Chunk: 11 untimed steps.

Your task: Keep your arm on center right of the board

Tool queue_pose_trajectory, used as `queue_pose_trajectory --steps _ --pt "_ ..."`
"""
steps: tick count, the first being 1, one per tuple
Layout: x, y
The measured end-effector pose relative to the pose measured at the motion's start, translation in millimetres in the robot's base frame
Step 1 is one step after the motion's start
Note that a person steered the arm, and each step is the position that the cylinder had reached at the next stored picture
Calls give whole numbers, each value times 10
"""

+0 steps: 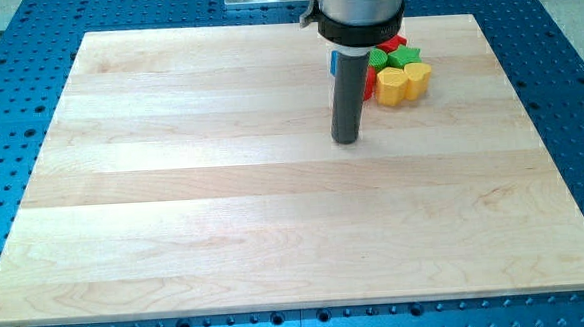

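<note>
Right now your rod (346,91) stands straight up over the wooden board (225,217), and your tip (346,141) sits on the wood a little right of the board's middle and somewhat toward the view's top. You have no jaws to open or shut here: the arm ends in that plain dark rod, and nothing is held by it. The grey arm housing (359,5) fills the view's top above it.

Look up and to the view's right of your tip and you find the blocks bunched in one tight cluster near the board's top edge. The yellow heart-shaped block (418,75) sits at the cluster's right, touching a second yellow block (395,86) just beside it on the left. Behind those two, a green block (381,59) shows, and a red block (395,44) peeks out above it; their exact shapes are hard to tell. Another red block (369,83) presses in at the cluster's left, partly hidden by your rod, and a sliver of a blue block (334,63) shows at the rod's left edge.

Your tip stands apart from every block, near the cluster and below it in the view. Around the board lies the blue perforated table (559,89).
</note>
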<state>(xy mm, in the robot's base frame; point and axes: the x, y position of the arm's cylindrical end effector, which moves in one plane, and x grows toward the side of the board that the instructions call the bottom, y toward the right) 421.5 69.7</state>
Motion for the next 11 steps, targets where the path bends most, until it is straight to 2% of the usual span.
queue_pose_trajectory --steps 2,4,5,10,11 --pt "130 94" --pt "141 1967" --pt "36 2343" --pt "97 2414" --pt "-108 2395"
